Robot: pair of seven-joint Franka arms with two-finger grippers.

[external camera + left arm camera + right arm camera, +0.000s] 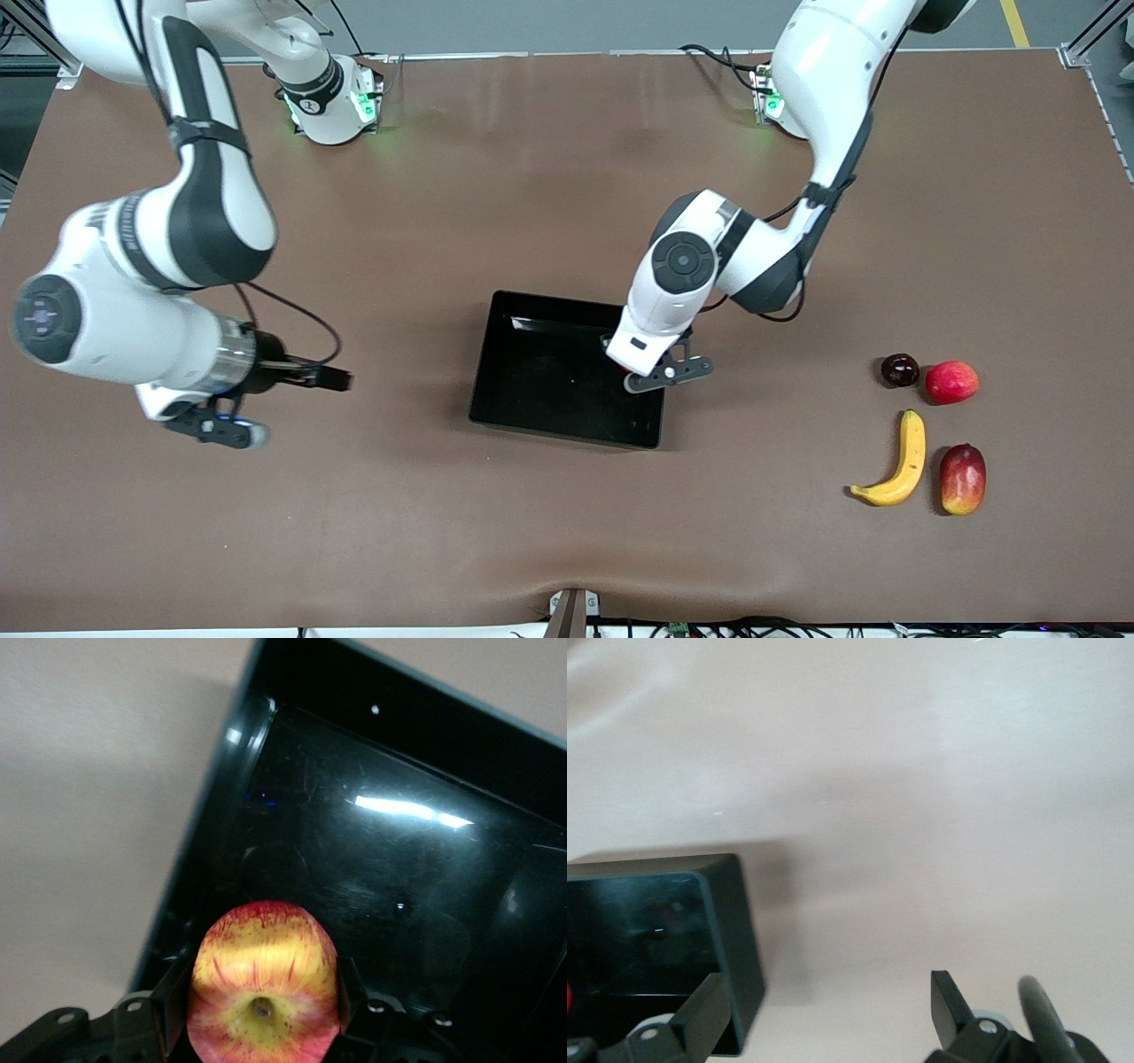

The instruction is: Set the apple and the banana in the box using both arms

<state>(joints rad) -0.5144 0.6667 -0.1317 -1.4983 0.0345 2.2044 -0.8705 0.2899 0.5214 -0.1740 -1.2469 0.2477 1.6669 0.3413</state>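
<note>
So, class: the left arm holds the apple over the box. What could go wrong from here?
1. The apple hangs above the box near the wall at the left arm's end; released there, it might clip that wall and roll out.
2. The banana lies close beside the mango, so jaws reaching for it could nudge the mango.
3. The right gripper, open over bare table, is moving, still far from the banana.

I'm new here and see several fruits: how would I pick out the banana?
Find the black box mid-table, then look toward the left arm's end, where four fruits cluster. The banana lies beside the mango, nearer the front camera than the pink-red fruit. It alone is long, curved and yellow.
</note>
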